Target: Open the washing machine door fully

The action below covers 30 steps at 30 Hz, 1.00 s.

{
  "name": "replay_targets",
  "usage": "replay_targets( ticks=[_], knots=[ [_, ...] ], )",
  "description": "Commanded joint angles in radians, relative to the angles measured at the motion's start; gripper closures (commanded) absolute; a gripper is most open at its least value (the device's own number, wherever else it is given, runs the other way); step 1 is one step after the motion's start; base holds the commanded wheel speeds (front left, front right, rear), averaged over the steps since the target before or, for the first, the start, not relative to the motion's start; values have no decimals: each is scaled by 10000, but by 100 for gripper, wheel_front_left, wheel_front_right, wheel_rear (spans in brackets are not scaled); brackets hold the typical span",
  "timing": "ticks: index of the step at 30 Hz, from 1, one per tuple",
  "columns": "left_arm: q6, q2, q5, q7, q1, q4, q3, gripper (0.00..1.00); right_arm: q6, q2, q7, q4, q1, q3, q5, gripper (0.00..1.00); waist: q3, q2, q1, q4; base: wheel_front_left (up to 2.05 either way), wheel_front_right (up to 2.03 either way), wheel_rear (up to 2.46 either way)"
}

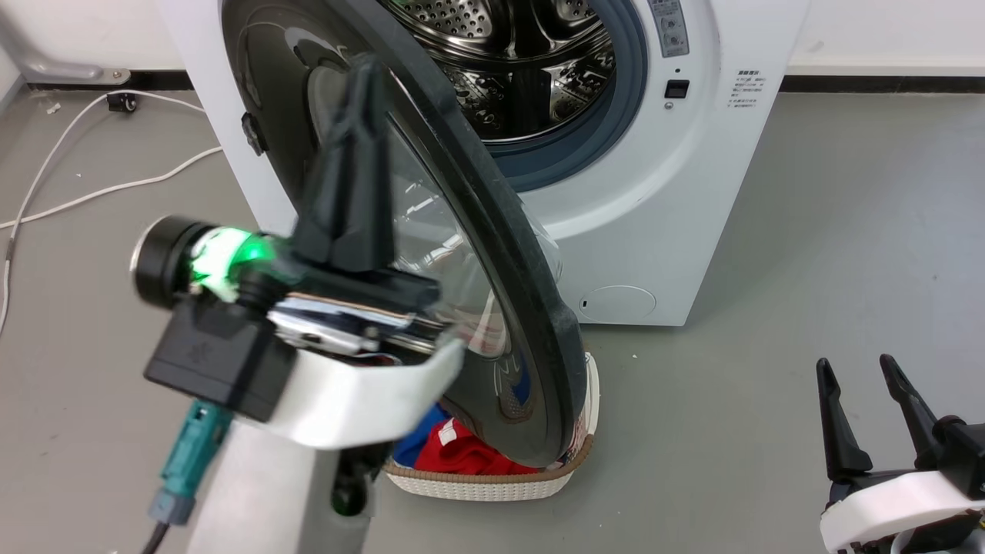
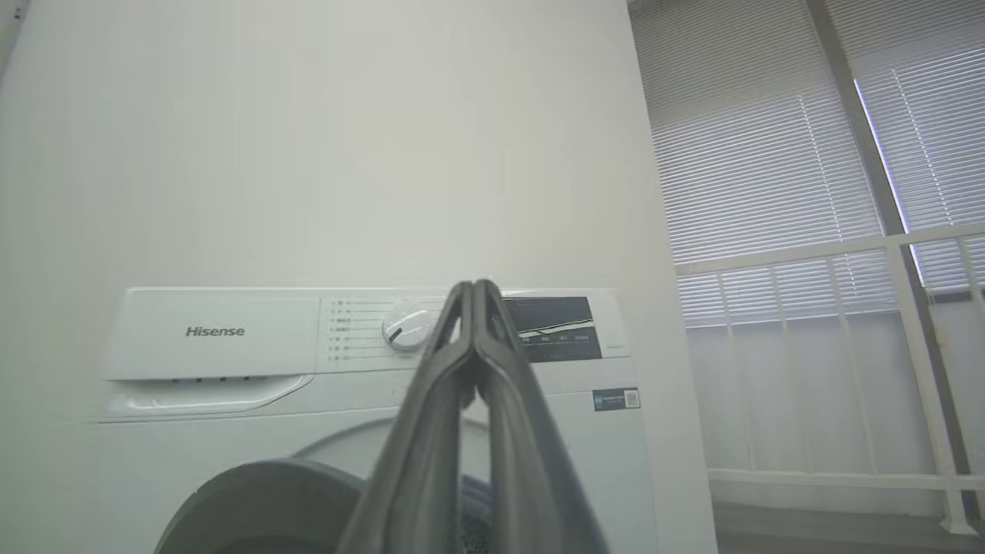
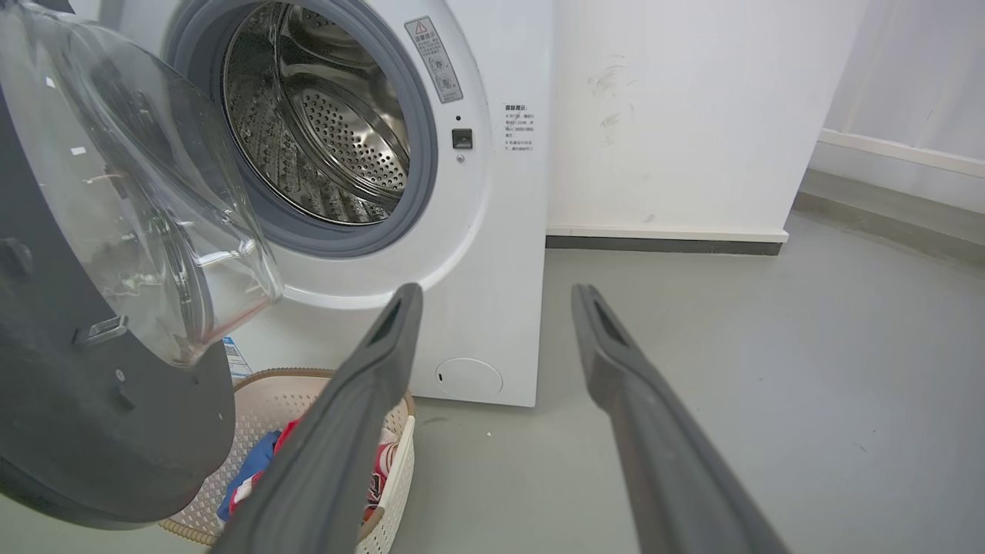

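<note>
The washing machine door is a big glossy black disc, swung partway out from the white machine, its rim towards me. Its clear glass bowl bulges towards the steel drum. My left gripper is shut with nothing between its fingers, raised in front of the door's outer face; whether it touches the door I cannot tell. In the left wrist view the shut left gripper points at the control panel, with the door's top edge below. My right gripper stands open low on the right, away from the door.
A white woven basket of red and blue clothes sits on the floor under the door's lower edge, also seen as the basket beside my right fingers. White cables trail over the grey floor on the left. A wall stands right of the machine.
</note>
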Motion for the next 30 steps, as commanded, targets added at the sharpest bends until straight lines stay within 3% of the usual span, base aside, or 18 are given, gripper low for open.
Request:
replay_targets(
  ticks=[1,10,21,24,30],
  knots=[
    [18,-10,-117,125,-280,-241,-414,100,-2,56,26,18,-98,3,-22,0,-16,0,-1,-31,0,0,0],
    [-89,-6,-1033,1297,-259,-352,-2870,100,-2,130,-10,82,-71,50,27,0,17,0,-1,-252,0,0,0],
    [-735,21,-2258,3434,1172,1204,-5864,100,-2,184,-15,161,-89,-38,76,0,213,0,-1,-280,0,0,0],
    [-645,134,-2160,3484,1382,2309,-6116,100,-2,189,-52,238,-190,44,120,0,299,0,-1,-363,0,0,0],
    [-105,93,-2030,2633,1041,3518,-5498,100,-2,241,-111,353,-226,68,153,0,341,0,-1,-464,0,0,0]
  ],
)
